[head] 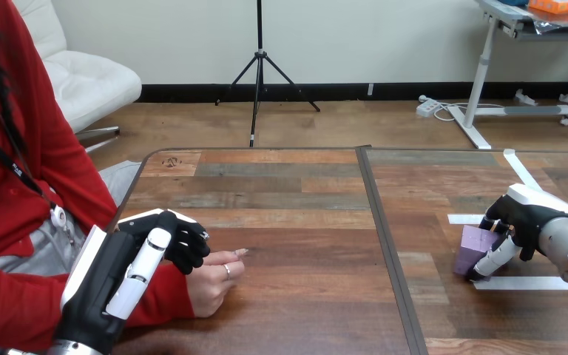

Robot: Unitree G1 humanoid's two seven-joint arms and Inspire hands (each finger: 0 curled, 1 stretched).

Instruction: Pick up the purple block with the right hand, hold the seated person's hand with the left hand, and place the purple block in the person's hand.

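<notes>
The purple block (pixel 475 248) is at the table's right, beside white tape marks, and looks slightly tilted. My right hand (pixel 526 217) comes in from the right edge, its fingers and thumb curled round the block's right side. The person's hand (pixel 214 279) rests on the table at the lower left as a loose fist, knuckles toward the table's middle. My left hand (pixel 164 238) lies over the person's wrist at the end of the red sleeve, with its dark fingers (pixel 191 254) curled down across it.
White tape strips (pixel 521 282) mark a spot under and around the block, with another strip (pixel 518 168) further back. A dark seam (pixel 384 244) runs down the wooden table (pixel 296 222) between its two halves. The person's red-sleeved arm (pixel 15 303) lies along the lower left edge.
</notes>
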